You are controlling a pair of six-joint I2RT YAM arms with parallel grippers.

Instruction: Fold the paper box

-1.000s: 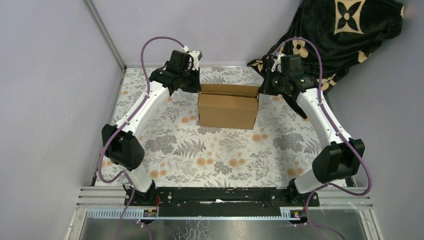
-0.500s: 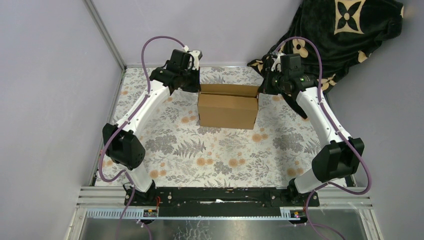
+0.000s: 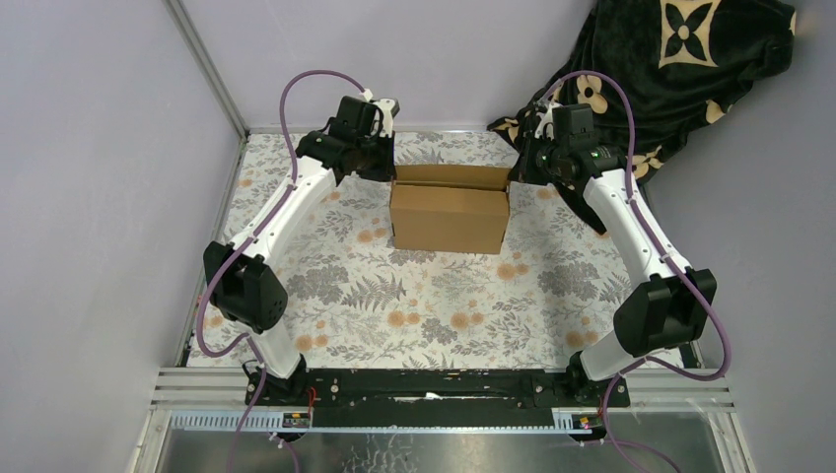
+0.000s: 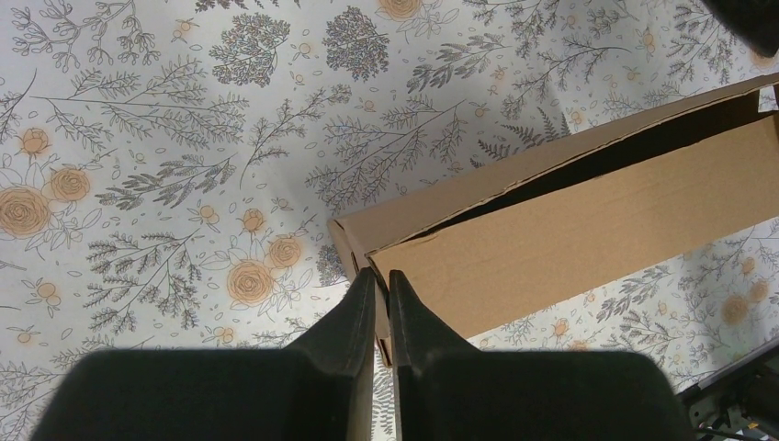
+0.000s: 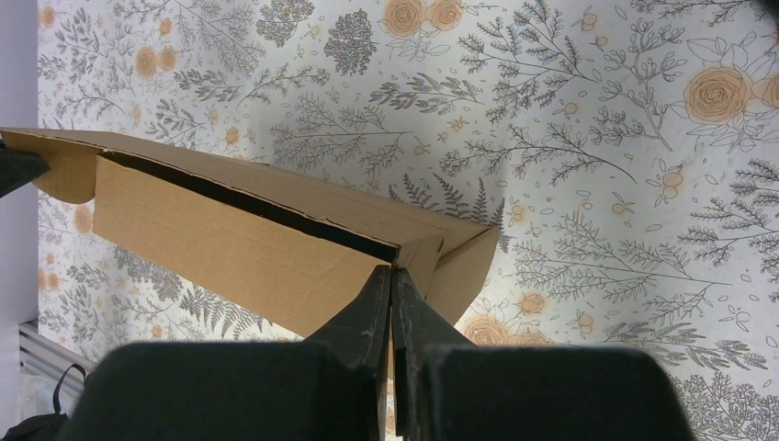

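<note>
As arms (image 3: 286,202) stretch far | left gripper (image 4: 379,272), right gripper (image 5: 391,268) pinch paper box (image 3: 449,222)

no readable text, paper box (image 3: 449,219) plain, no labels elsewhere

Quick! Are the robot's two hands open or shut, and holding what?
Left gripper: shut on the paper box, at its end edge.
Right gripper: shut on the box's other end, gripping it.
</note>
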